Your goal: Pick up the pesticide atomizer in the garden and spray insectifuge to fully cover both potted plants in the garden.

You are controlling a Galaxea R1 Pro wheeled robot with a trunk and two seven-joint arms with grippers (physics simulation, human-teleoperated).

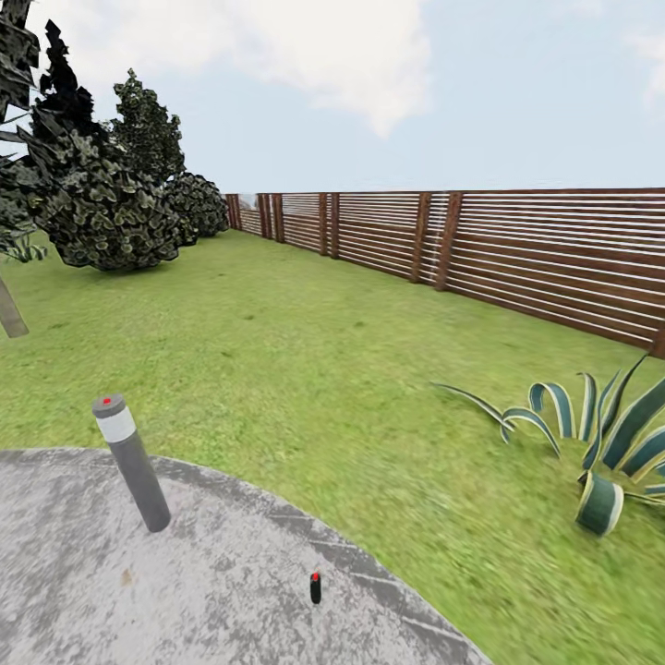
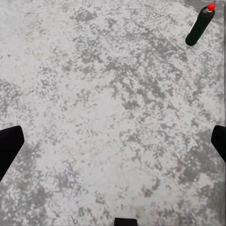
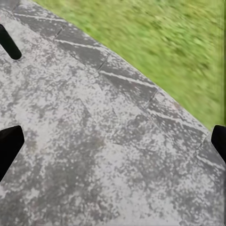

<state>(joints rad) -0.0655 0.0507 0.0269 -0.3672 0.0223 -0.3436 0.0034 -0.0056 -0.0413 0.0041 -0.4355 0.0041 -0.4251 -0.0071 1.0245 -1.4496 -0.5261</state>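
The small dark pesticide atomizer with a red cap stands upright on the rough grey paving near its curved edge, awaiting pickup; the left gripper and right gripper hold their fingers wide apart, empty.

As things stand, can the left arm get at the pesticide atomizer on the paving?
Probably yes. The pesticide atomizer stands upright alone on bare paving, ahead of the open left tool, nothing between them; the arm would still have to close in.

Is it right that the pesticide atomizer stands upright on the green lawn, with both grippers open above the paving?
Not quite. The pesticide atomizer stands upright on the grey paving, not on the lawn; the head view shows it. The rest holds.
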